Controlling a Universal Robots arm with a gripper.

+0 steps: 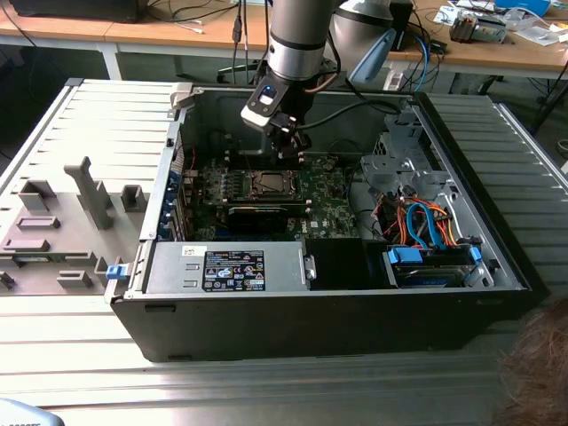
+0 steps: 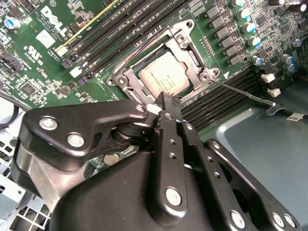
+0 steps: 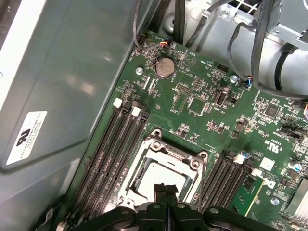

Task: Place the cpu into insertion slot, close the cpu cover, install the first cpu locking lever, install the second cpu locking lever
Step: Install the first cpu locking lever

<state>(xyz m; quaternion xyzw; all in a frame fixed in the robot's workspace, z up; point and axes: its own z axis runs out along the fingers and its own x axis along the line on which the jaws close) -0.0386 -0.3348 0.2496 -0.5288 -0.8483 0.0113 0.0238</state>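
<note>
Risk of slip: clenched, empty gripper (image 2: 163,102) at 1 o'clock of cpu cover (image 2: 187,43) in exterior view; cpu (image 2: 161,78) scratch possible. Seemingly unlatched locking lever (image 2: 245,92): cover spring-up hazard.

Open computer case (image 1: 311,319), blue cables (image 1: 435,222)

Black label with white print and symbols (image 1: 233,270) on the grey power supply housing (image 1: 169,268); small white label (image 1: 193,251) just to the exterior view's left of it; neither legible. In the second wrist view, a white silkscreen logo (image 2: 53,18) and white sticker (image 2: 44,37) on the green motherboard (image 2: 33,65); faint print on the cpu (image 2: 161,77). In the first wrist view, a white label with black mark (image 3: 26,137) on the case wall (image 3: 72,72).
</note>
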